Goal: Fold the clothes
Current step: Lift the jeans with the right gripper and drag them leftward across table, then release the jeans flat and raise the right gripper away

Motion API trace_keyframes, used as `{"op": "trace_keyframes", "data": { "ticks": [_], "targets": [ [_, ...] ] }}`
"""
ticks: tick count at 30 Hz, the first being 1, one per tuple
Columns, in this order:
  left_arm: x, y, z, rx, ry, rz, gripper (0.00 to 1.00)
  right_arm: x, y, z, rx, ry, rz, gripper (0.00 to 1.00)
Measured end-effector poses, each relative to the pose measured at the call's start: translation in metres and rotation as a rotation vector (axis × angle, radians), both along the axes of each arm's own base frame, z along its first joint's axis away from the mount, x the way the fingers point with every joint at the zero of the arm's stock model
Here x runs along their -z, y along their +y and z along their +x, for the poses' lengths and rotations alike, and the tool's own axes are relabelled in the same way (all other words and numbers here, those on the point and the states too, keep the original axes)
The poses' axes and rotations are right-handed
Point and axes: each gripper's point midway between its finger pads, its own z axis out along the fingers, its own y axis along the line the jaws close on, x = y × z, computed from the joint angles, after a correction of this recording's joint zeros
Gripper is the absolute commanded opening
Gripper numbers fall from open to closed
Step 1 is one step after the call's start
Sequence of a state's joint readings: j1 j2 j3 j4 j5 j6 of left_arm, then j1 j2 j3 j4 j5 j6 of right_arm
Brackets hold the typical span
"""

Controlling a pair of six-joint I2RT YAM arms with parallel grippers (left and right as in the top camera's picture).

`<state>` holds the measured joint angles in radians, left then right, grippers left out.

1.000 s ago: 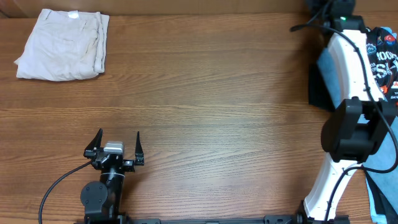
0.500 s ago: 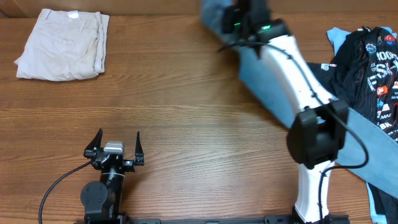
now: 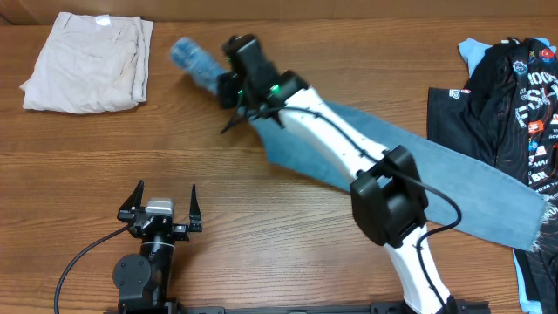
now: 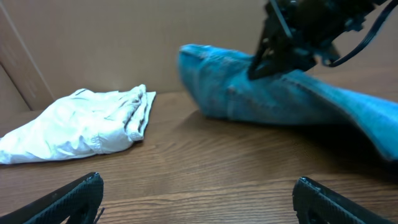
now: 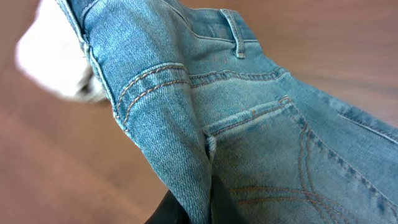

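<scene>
The jeans point(image 3: 462, 187) blur at their waistband end; the right arm point(image 3: 327, 131) hides their middle. The frame edge crops the black tee point(image 3: 510, 113).

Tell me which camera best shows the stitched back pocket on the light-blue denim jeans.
Right wrist: the back pocket of the light-blue denim jeans shows at the lower right, with its stitching sharp. Overhead shows the jeans only as a long flat strip, no pocket visible. Left wrist shows their bunched end side-on, no pocket either.
</scene>
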<state>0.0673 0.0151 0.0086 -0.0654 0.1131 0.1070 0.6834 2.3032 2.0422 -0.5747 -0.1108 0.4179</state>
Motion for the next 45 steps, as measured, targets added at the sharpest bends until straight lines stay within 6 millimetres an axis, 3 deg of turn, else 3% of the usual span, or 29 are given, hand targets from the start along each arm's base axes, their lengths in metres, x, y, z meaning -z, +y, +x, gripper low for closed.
{"op": "trace_keyframes", "data": {
  "ticks": [7, 16, 18, 22, 28, 33, 37, 45],
  "targets": [
    [0.000, 0.000, 0.000, 0.000, 0.000, 0.000, 1.00, 0.000, 0.062, -0.064, -0.132, 0.038, 0.027, 0.04],
    [0.000, 0.000, 0.000, 0.000, 0.000, 0.000, 1.00, 0.007, 0.094, -0.119, -0.239, 0.098, 0.017, 0.07],
    [0.000, 0.000, 0.000, 0.000, 0.000, 0.000, 1.00, 0.006, 0.098, -0.125, -0.254, 0.105, 0.024, 0.16],
    [0.000, 0.000, 0.000, 0.000, 0.000, 0.000, 1.00, 0.005, 0.107, -0.140, -0.289, 0.128, 0.042, 0.49],
    [0.000, 0.000, 0.000, 0.000, 0.000, 0.000, 1.00, 0.001, 0.121, -0.156, -0.352, 0.105, 0.055, 0.58],
    [0.000, 0.000, 0.000, 0.000, 0.000, 0.000, 1.00, -0.001, 0.116, -0.142, -0.340, 0.044, 0.028, 0.61],
    [0.000, 0.000, 0.000, 0.000, 0.000, 0.000, 1.00, -0.018, 0.108, -0.106, -0.313, -0.081, 0.036, 0.58],
    [0.000, 0.000, 0.000, 0.000, 0.000, 0.000, 1.00, -0.068, 0.072, -0.026, -0.276, -0.280, 0.131, 0.14]
  ]
}}
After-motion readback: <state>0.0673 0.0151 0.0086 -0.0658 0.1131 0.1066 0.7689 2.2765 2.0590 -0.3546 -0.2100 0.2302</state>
